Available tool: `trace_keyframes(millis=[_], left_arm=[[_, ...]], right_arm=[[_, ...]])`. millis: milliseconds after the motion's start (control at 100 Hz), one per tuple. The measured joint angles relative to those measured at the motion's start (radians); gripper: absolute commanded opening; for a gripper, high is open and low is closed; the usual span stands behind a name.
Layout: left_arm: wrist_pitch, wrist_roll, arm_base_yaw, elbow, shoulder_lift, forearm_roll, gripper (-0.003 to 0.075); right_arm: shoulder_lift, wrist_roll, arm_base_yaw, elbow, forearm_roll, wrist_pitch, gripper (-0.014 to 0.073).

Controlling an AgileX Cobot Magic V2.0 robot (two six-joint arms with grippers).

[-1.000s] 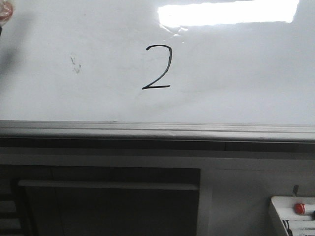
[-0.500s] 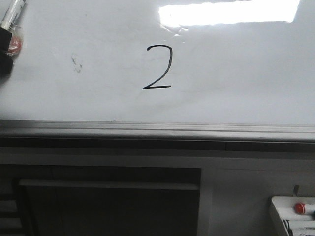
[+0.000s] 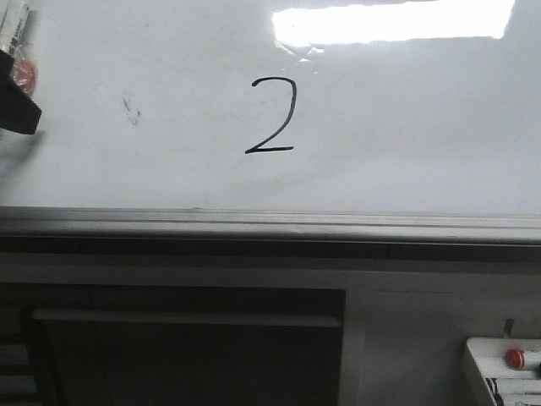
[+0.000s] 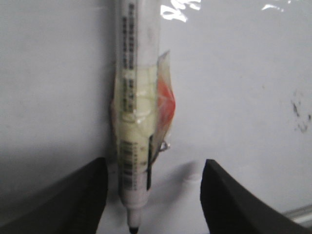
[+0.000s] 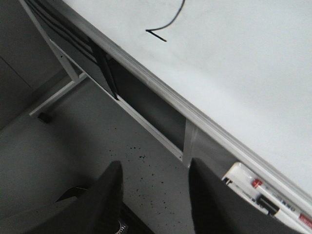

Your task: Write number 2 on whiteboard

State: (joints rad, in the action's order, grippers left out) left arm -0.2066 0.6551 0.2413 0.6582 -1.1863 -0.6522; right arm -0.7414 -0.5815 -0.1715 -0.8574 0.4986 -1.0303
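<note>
The number 2 point(image 3: 272, 116) is drawn in thin black line mid-board on the whiteboard point(image 3: 406, 127). Its base stroke shows in the right wrist view point(image 5: 168, 24). My left gripper point(image 4: 153, 165) is at the board's far left point(image 3: 15, 106), well left of the digit. Its jaws stand wide apart. A white marker point(image 4: 134, 97) with tape and an orange patch lies between them, close to one finger and apart from the other, tip toward the camera. It also shows in the front view point(image 3: 19, 25). My right gripper point(image 5: 155, 165) is open and empty, below the board's edge over dark floor.
Small dark smudge specks point(image 3: 131, 110) sit left of the digit. A grey edge rail point(image 3: 270, 224) runs along the board's near side. A white box with a red-capped marker point(image 3: 507, 364) is at the lower right, and it holds more markers point(image 5: 263, 195). Bright glare point(image 3: 393, 21) lies along the top.
The marker and the left gripper's dark finger are still in view at the far left edge. The finger now shows larger and sharper. The digit is unchanged.
</note>
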Motion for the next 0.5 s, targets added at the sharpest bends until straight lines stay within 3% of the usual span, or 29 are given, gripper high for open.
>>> trace_keyframes(millis=[180, 380, 500], left_arm=[[-0.238, -0.038, -0.09, 0.034, 0.128, 0.105, 0.0412], [-0.516, -0.287, -0.179, 0.115, 0.285, 0.432, 0.0407], [-0.579, -0.389, -0.184, 0.131, 0.39, 0.543, 0.037]], right_arm=[[0.0, 0.243, 0.004, 0.0, -0.143, 0.0, 0.0279], [0.0, 0.512, 0.006, 0.0, -0.391, 0.001, 0.0279], [0.034, 0.594, 0.008, 0.019, -0.461, 0.033, 0.0279]])
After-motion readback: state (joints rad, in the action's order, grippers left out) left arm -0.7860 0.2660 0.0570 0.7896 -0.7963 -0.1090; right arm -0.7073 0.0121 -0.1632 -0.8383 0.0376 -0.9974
